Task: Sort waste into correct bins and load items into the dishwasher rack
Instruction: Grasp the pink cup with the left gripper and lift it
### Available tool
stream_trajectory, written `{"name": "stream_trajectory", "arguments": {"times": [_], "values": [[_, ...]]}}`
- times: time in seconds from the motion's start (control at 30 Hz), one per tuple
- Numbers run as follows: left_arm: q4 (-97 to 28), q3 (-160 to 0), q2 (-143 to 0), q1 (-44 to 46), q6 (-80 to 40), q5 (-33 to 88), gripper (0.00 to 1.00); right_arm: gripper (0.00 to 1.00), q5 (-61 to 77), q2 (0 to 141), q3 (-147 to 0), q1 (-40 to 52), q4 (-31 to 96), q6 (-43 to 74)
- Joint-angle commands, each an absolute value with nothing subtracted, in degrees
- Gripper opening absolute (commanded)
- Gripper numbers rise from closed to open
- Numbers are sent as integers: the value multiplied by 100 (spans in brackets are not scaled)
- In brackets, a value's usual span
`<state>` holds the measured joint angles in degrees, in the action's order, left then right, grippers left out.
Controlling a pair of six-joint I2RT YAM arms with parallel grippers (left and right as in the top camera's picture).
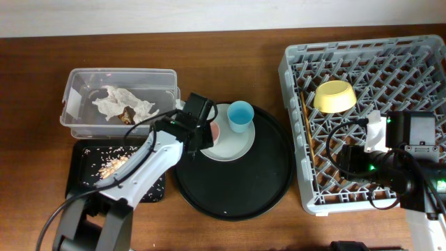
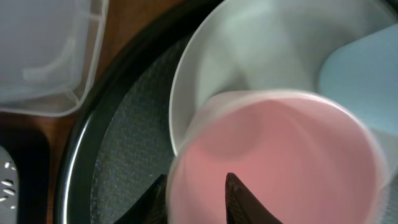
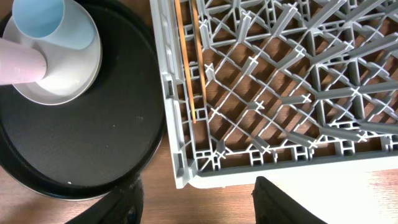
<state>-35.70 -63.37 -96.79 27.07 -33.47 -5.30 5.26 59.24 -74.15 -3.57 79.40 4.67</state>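
landmark: dishwasher rack [image 1: 390,77] — grey peg crate on the right of the desk [image 1: 35,104]; we give all places from it.
left gripper [image 2: 196,180]: left of the rack, over the plate; jaws straddle the rim of the small pink cup [image 2: 273,155], one finger inside and one outside, closing on its wall.
small pink cup, place: on the pale plate [image 1: 233,145], at the edge farthest from the rack; the right wrist view shows its side wall, but it stands upright.
light-blue cup [image 1: 240,115]: upright on the same plate, nearer the rack than the pink one.
round black tray [image 1: 237,188]: just left of the rack, carrying the plate.
right gripper [image 3: 199,208]: over the rack's near-left part; jaws part open, nothing between them.
yellow bowl [image 1: 334,96]: inside the rack, far-left part.
chopsticks [image 3: 185,62]: inside the rack, lying along its left wall.
clear box [image 1: 118,75]: far left of the rack; holds a crumpled tissue [image 1: 124,104] and a brown scrap [image 1: 126,117].
black shallow tray [image 1: 78,185]: far left of the rack, nearer the robot; crumbs [image 1: 115,167] scattered in it.
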Motion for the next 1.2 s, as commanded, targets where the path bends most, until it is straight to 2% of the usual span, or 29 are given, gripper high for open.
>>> {"name": "stream_trajectory", "arguments": {"times": [0.0, 0.03, 0.07, 0.1, 0.27, 0.3, 0.33, 0.43, 0.67, 0.8, 0.97, 1.17], "values": [[-3557, -6351, -9598, 2681, -3343, -576, 26, 64, 556, 5924, -7491, -307, 7955, 469], [-3568, -6388, -9524, 2683, -3343, -576, 18, 65, 556, 5924, -7491, -307, 7955, 469], [-3583, -6420, -9437, 2681, -3343, -576, 4, 65, 558, 5924, -7491, -307, 7955, 469], [-3597, -6449, -9325, 2681, -3343, -576, 0, 65, 561, 5924, -7491, -307, 7955, 469], [-3726, -6652, -8543, 2681, -3339, -523, 0, 66, 731, 5924, -7566, -307, 7933, 467], [-3872, -6796, -8348, 2681, -3336, -460, 1, 79, 1000, 5924, -7636, -307, 7913, 462], [-4101, -7070, -8044, 2681, -3253, -217, 0, 87, 1350, 5924, -7725, -307, 7885, 357], [-4611, -7758, -7422, 2633, -3035, 906, 0, 99, 2974, 5924, -7988, -307, 7782, -346], [-4447, -8501, -6735, 1520, -2464, 5437, 2, 99, 5992, 5996, -8016, -307, 7599, -1802], [-4213, -8501, -6864, 1258, -2213, 6893, 2, 99, 7295, 6125, -8016, -307, 7006, -2080], [-4027, -8501, -7234, 1358, -2126, 7295, 2, 99, 8812, 6399, -8016, -307, 6080, -2075], [-3778, -8501, -7491, 1643, -2088, 7395, 2, 99, 8890, 6663, -8016, -215, 5909, -2056]]}}
